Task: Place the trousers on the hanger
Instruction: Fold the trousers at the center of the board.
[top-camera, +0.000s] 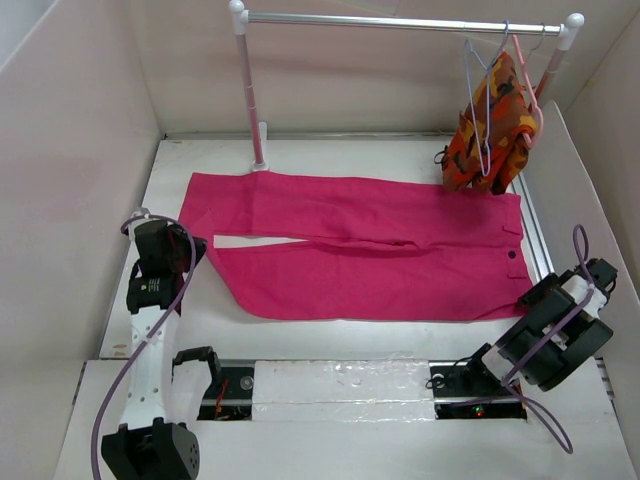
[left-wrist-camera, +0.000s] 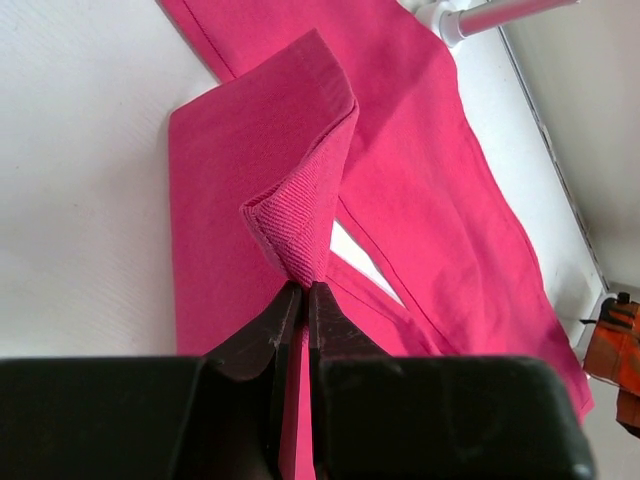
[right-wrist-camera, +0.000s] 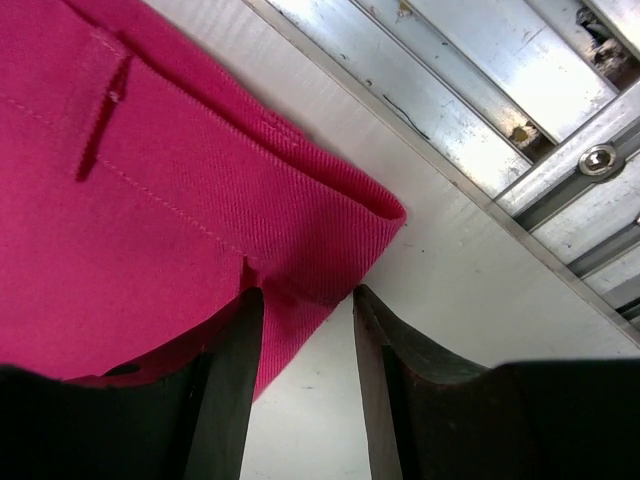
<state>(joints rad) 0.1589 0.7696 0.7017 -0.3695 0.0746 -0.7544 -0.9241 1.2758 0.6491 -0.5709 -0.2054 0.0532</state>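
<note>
The magenta trousers lie flat on the table, legs to the left and waist to the right. My left gripper is shut on the hem corner of the near leg, and a fold of cloth rises from its tips. My right gripper is open at the near waist corner. The waistband corner lies between its fingers, with cloth against the left finger. The pale blue-lilac hanger hangs on the rail at the back right.
A clothes rail on pink posts spans the back. A salmon-pink hanger there holds an orange patterned garment just above the trousers' waist. Walls close in on both sides. A metal track runs along the right edge.
</note>
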